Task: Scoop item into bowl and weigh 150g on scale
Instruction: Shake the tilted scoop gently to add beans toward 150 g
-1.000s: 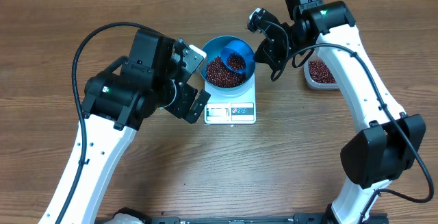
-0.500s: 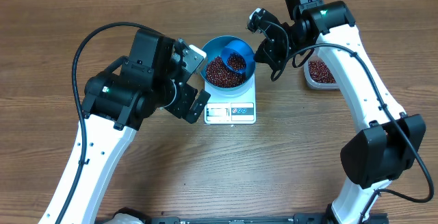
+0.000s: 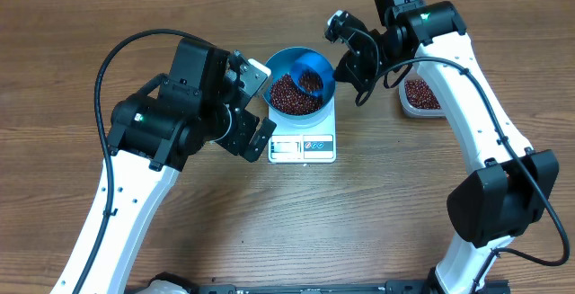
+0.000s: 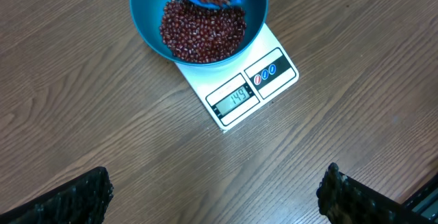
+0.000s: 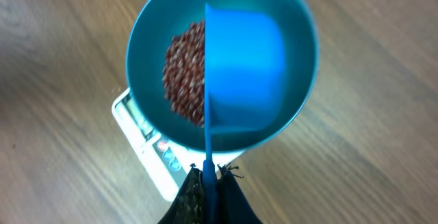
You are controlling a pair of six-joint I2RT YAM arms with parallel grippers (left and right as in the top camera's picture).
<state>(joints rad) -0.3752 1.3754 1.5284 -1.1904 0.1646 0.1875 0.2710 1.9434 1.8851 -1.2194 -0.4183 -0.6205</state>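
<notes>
Glossy, smooth blue plastic on the bowl (image 4: 145,15); shiny dark red-brown beans (image 4: 202,35) inside it; beneath, the scale (image 4: 229,73) looks smooth white plastic on a wood-grain tabletop (image 4: 102,135).

The left arm (image 3: 117,213), on the left side of the scale (image 3: 303,147), has long white parts and big black blocks at its joints. A thin black cable (image 3: 115,53) makes a round loop on the side away from the scale. A tiny green light (image 3: 141,114) glows on 1 black block. The right arm (image 3: 490,123), on the other side of the scale, is white with black joints too, and it also has 1 green light and a black cable along it. The jaws on both arms are black with bumpy edges.
</notes>
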